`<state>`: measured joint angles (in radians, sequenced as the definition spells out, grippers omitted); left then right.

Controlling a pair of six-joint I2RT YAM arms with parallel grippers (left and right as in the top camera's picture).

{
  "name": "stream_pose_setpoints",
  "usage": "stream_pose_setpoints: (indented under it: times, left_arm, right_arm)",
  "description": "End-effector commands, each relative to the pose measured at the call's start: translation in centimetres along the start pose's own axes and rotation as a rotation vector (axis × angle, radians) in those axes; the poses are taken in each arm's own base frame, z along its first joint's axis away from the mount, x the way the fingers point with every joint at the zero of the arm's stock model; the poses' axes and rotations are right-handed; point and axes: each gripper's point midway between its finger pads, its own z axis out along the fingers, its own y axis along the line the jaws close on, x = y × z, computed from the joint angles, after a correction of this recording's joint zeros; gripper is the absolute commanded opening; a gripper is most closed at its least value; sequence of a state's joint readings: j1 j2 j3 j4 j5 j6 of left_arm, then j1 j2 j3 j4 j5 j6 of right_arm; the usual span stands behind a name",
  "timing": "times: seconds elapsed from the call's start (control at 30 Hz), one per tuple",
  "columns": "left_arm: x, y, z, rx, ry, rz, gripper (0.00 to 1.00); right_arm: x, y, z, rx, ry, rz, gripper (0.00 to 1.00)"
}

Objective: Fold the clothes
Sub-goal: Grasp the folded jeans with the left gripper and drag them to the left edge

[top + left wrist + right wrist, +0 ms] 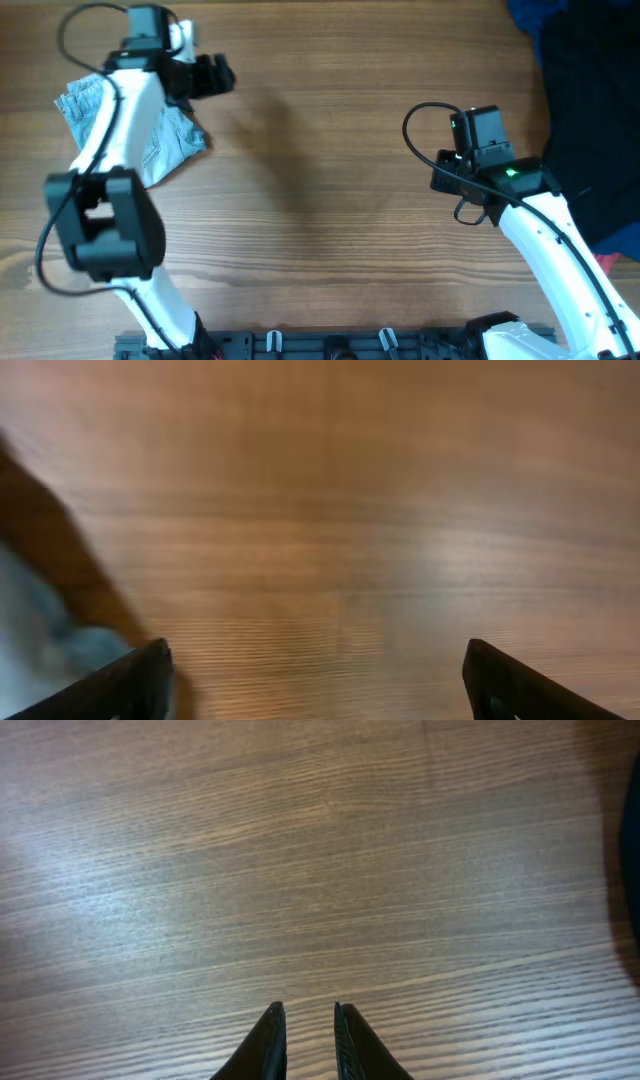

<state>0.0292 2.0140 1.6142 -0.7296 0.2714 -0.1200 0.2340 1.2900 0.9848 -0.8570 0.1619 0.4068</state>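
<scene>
Near the far left corner of the table (320, 220), the denim shorts (168, 142) lie in a rumpled light blue heap on the wood. The left arm (125, 105) reaches across them from the near edge, so their middle is hidden. A pale ragged edge shows on the side toward the left edge, and a pointed flap shows on the side toward the table's centre. The left gripper (212, 76) sits just past the shorts, closer to the far edge and a little toward the centre, over bare wood. In the left wrist view its fingers (135, 682) stand wide apart with only wood grain between them, so it is released and holds nothing. A blurred patch of blue cloth lies at the lower left of that view, just beside one finger; whether they touch cannot be told.

The right gripper (308, 1042) is over bare wood in the right half of the table, well apart from the shorts. Its two fingertips (265, 1050) are drawn together with only a thin slit between them, slightly open and holding nothing. A dark cloth (590, 120) is piled along the right edge up to the far right corner. A small red cloth (612, 262) peeks out beside it at the right edge.
</scene>
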Motion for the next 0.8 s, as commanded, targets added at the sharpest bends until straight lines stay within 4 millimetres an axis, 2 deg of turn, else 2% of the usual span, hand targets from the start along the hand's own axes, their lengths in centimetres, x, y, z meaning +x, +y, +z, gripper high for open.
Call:
stream_pose_setpoints:
  times: [0.0, 0.1, 0.17, 0.27, 0.33, 0.47, 0.53, 0.57, 0.6, 0.7, 0.73, 0.77]
  left_arm:
    - [3.5, 2.4, 4.3, -0.039, 0.143, -0.146, 0.95]
    - [5.9, 4.7, 4.5, -0.108, 0.237, -0.265, 0.96]
    - [7.3, 6.0, 3.7, -0.163, 0.287, -0.327, 0.94]
    - [10.1, 9.4, 1.6, -0.337, 0.379, -0.423, 0.93]
    - [10.8, 11.3, 0.6, -0.422, 0.391, -0.449, 0.94]
    - [10.7, 12.4, 0.2, -0.429, 0.387, -0.479, 0.96]
    - [10.5, 11.6, 0.1, -0.400, 0.387, -0.451, 0.95]
    - [10.4, 10.6, 0.1, -0.364, 0.390, -0.425, 0.95]
    - [10.0, 9.3, 0.0, -0.334, 0.378, -0.399, 0.95]
    - [8.5, 5.8, -1.1, -0.298, 0.309, -0.304, 0.99]
    - [8.1, 4.1, -1.6, -0.279, 0.284, -0.247, 1.00]
    - [7.9, 2.8, -2.0, -0.268, 0.267, -0.216, 1.00]
  right_arm:
    - [-0.6, -0.2, -0.8, 0.008, -0.025, 0.015, 0.17]
    - [-0.5, -0.2, -0.8, 0.009, -0.022, 0.014, 0.17]
    - [-0.5, -0.2, -0.8, 0.010, -0.022, 0.014, 0.17]
    - [-0.5, -0.2, -0.8, 0.009, -0.022, 0.014, 0.17]
    - [-0.5, -0.2, -0.8, 0.010, -0.021, 0.014, 0.17]
    - [-0.5, -0.2, -0.8, 0.009, -0.021, 0.016, 0.17]
    - [-0.5, -0.2, -0.8, 0.008, -0.023, 0.017, 0.17]
    - [-0.6, -0.1, -0.8, 0.002, -0.024, 0.017, 0.24]
    - [-0.7, 0.5, -0.8, -0.029, -0.026, 0.011, 0.32]
    - [-0.7, 3.0, -0.6, -0.162, -0.010, -0.080, 0.34]
    - [-0.7, 3.7, -0.4, -0.193, 0.002, -0.086, 0.35]
    - [-0.8, 4.1, -0.3, -0.212, 0.004, -0.087, 0.39]
